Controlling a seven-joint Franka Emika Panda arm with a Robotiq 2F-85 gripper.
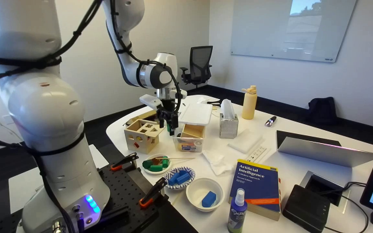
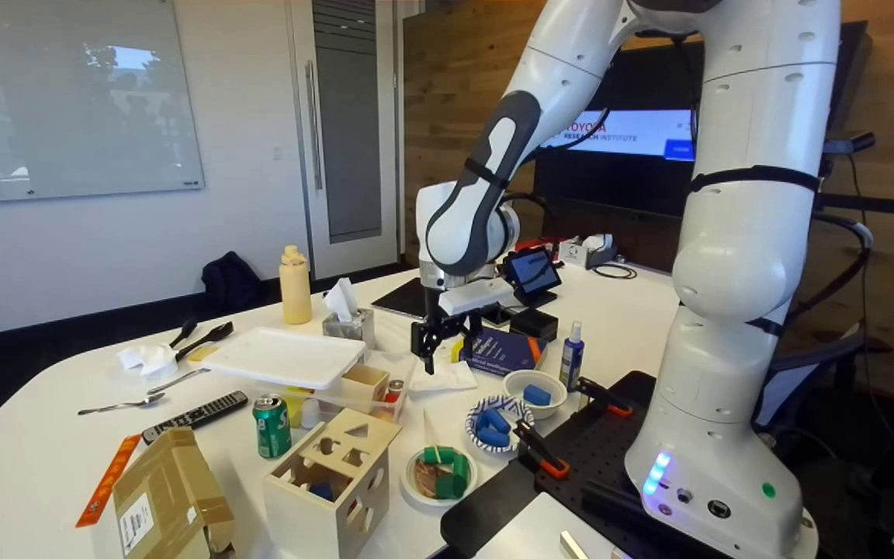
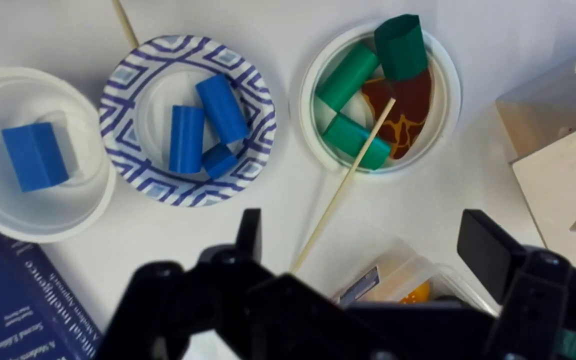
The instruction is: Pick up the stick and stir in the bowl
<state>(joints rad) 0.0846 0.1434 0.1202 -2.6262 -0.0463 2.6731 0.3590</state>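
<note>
The stick (image 3: pixel 343 187) is thin and pale wood. One end lies over the bowl and the rest extends past its rim; it also shows in both exterior views (image 1: pixel 181 158) (image 2: pixel 430 428). In the wrist view its near end meets the gripper's dark outline. The bowl (image 3: pixel 306 102) is small, round and white-rimmed, with green blocks and a brown piece inside; it also shows in both exterior views (image 1: pixel 156 173) (image 2: pixel 411 487). My gripper (image 3: pixel 363 225) is open and empty, high above the table near the clear box; it also shows in both exterior views (image 1: pixel 167 128) (image 2: pixel 449 362).
A blue-patterned bowl (image 3: pixel 118 107) and a larger white bowl (image 3: pixel 88 210) hold blue blocks. Another stick (image 3: pixel 125 22) lies beside the patterned bowl. A clear plastic box (image 1: pixel 188 145), wooden shape box (image 1: pixel 138 140), blue book (image 1: pixel 256 183) and tissue box (image 1: pixel 228 126) stand nearby.
</note>
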